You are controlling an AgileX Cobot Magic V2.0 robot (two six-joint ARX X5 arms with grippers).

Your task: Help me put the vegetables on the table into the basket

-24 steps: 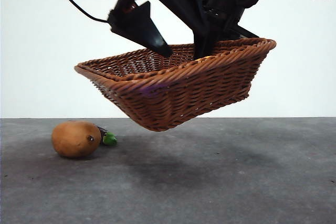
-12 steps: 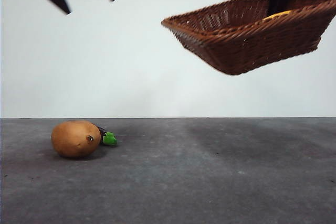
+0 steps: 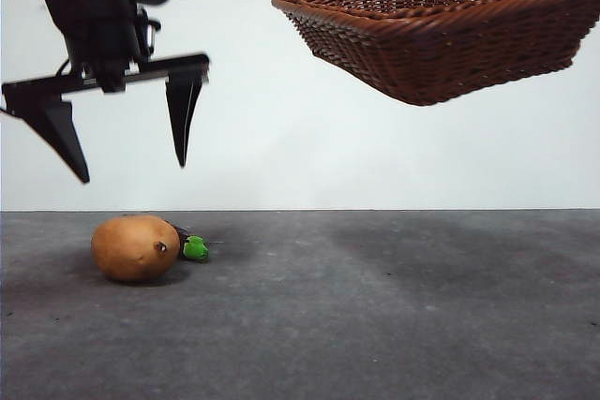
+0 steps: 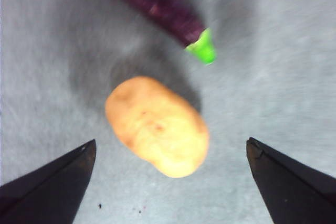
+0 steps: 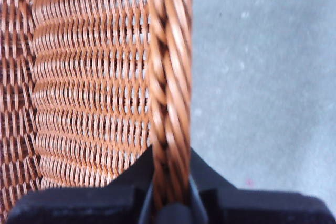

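Front view: the left hand [image 3: 127, 152] hangs spread wide above the potato [image 3: 136, 247], which lies on the worktop [image 3: 375, 325] beside the eggplant [image 3: 192, 247]. The wicker basket [image 3: 450, 44] hangs tilted, clear of the worktop. Right wrist view: the right hand [image 5: 170, 203] is clamped on the basket's braided rim [image 5: 170, 77].

A bare test lab is suggested: a plain white wall [image 3: 281, 156] is seen behind a grey table [image 3: 375, 325], with toy vegetables laid out at 8 o'clock.
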